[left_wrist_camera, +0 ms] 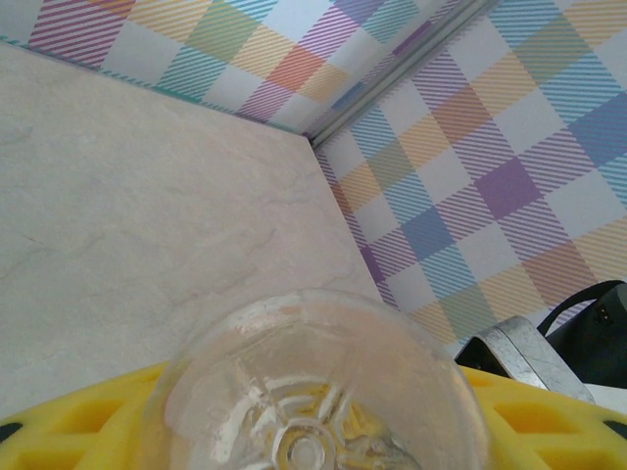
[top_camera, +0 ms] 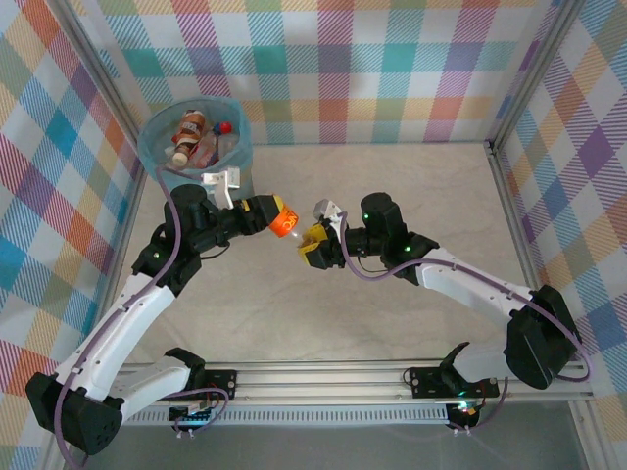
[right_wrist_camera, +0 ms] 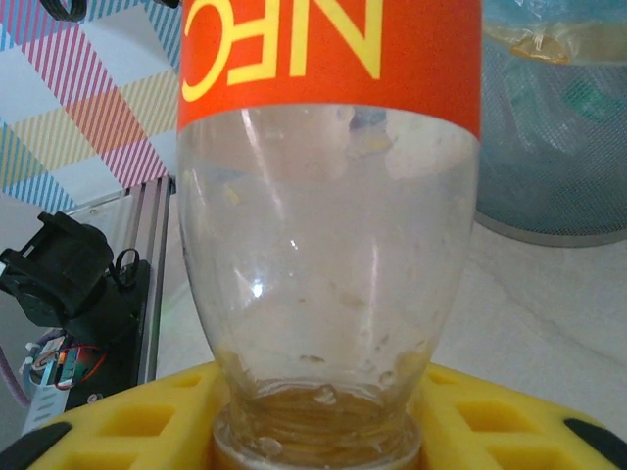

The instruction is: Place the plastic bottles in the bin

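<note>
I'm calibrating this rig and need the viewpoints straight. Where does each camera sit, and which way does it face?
Top external: above and behind the arm bases, looking down on the table; both arms, left gripper and right gripper show.
Left wrist: on the left arm, facing a wall corner across the table; its yellow fingers flank the base of the orange-labelled bottle.
Right wrist: on the right arm, facing the bin; its yellow fingers flank that bottle's neck.
Shared: both wrist views see the bottle, from opposite ends.

Glossy clear plastic bottle (right_wrist_camera: pixel 328 264), matt tabletop (top_camera: pixel 392 196)
</note>
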Available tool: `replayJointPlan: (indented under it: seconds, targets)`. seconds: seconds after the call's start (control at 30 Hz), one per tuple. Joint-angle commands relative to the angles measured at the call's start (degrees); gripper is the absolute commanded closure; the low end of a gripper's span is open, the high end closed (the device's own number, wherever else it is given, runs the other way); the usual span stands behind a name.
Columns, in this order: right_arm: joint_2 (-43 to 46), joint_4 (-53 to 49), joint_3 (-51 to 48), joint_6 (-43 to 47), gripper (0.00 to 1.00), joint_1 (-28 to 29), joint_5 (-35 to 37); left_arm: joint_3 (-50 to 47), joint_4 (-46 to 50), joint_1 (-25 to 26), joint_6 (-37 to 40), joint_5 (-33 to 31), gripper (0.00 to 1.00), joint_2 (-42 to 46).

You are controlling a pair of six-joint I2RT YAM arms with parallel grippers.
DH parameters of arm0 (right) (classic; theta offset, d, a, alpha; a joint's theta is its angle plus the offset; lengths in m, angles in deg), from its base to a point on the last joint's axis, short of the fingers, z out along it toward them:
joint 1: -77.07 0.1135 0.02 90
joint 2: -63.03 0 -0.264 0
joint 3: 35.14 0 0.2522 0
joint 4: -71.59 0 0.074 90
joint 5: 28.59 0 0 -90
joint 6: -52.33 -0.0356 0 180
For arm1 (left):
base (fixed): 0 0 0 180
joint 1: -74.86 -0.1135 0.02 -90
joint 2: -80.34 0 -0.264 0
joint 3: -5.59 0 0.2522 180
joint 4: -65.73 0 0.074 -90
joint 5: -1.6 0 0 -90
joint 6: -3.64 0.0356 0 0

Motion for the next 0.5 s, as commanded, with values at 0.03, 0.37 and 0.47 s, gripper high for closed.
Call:
replayJointPlan:
  seconds: [0.03, 0.37, 0.47]
  targets:
    - [2.23, 3.52, -0.98, 0.71, 0.36, 0.78, 0.67, 1.2, -1.56, 0.97, -0.38, -3.79, 0.55, 2.18]
    - [4.54, 2.89, -0.54, 1.42, 0.19, 0.82, 7.07, 3.43, 1.17, 0.95, 4.49, -9.49, 0.65, 5.11]
    - [4.92, 4.17, -0.58, 3.41, 0.19, 0.83, 7.33, 5.36, 3.08, 0.96, 6.25, -9.75, 0.65, 4.96]
